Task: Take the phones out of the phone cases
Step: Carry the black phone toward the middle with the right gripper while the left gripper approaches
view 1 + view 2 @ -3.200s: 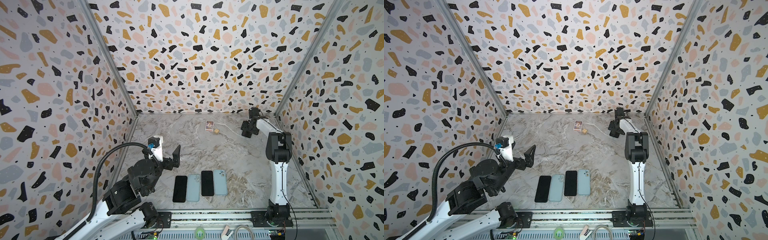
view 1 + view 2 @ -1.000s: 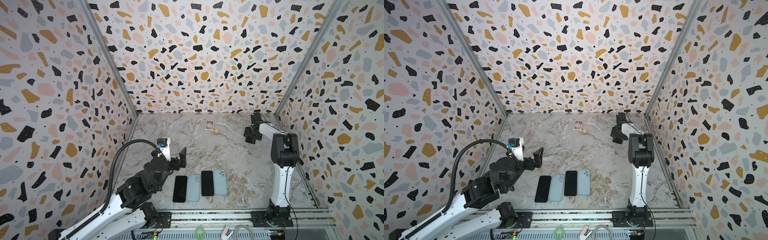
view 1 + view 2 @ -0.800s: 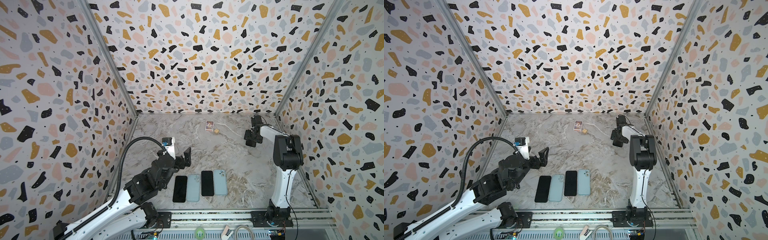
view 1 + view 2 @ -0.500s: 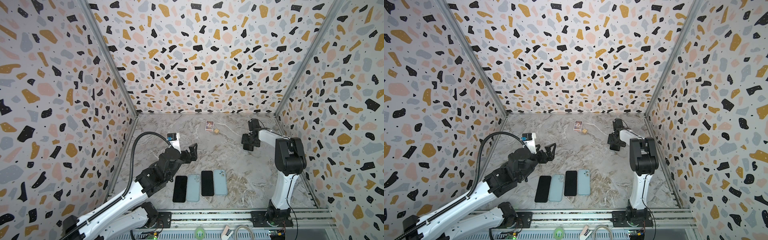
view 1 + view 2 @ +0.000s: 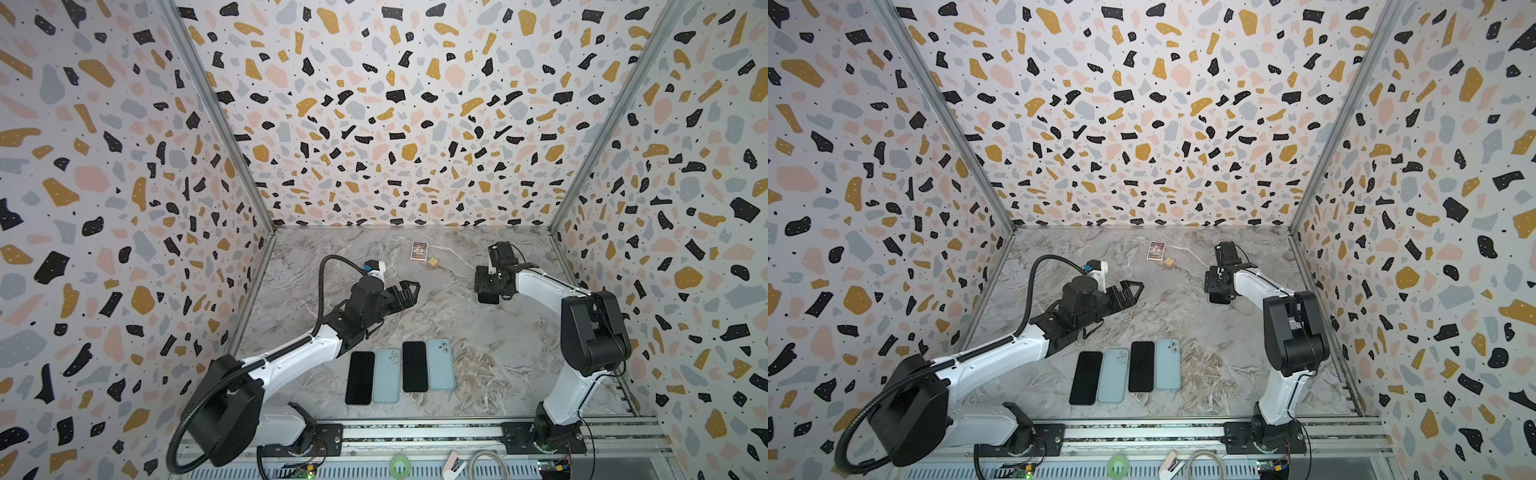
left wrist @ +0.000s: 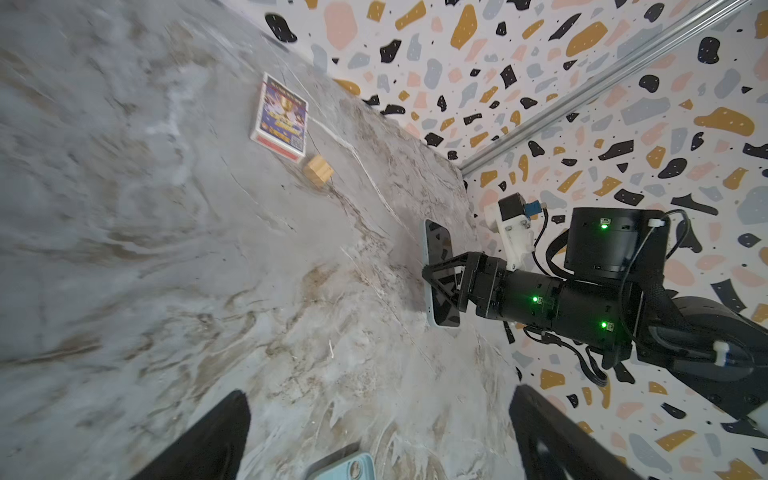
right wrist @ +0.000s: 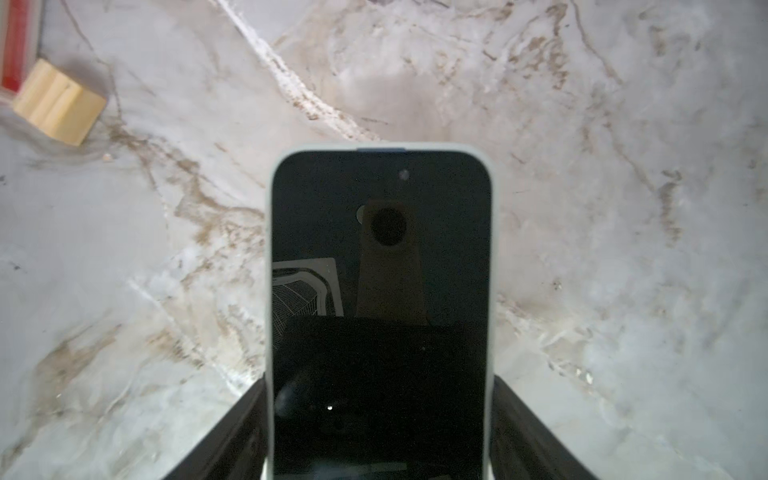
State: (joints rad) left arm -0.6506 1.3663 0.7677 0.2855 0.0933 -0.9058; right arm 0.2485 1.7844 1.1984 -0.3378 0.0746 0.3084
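Gripping a phone in its pale case, the right gripper hovers far right. To its left, the left gripper hangs spread wide, empty.

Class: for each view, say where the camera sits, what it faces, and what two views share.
Top views: high at front, looking down at table; left arm, right arm, left tool, right tool visible.
Left wrist: on left arm, facing right tool holding cased phone; own open fingers visible.
Right wrist: on right arm, looking along cased phone; own fingers visible.
Shared: wrist views both show wooden block.
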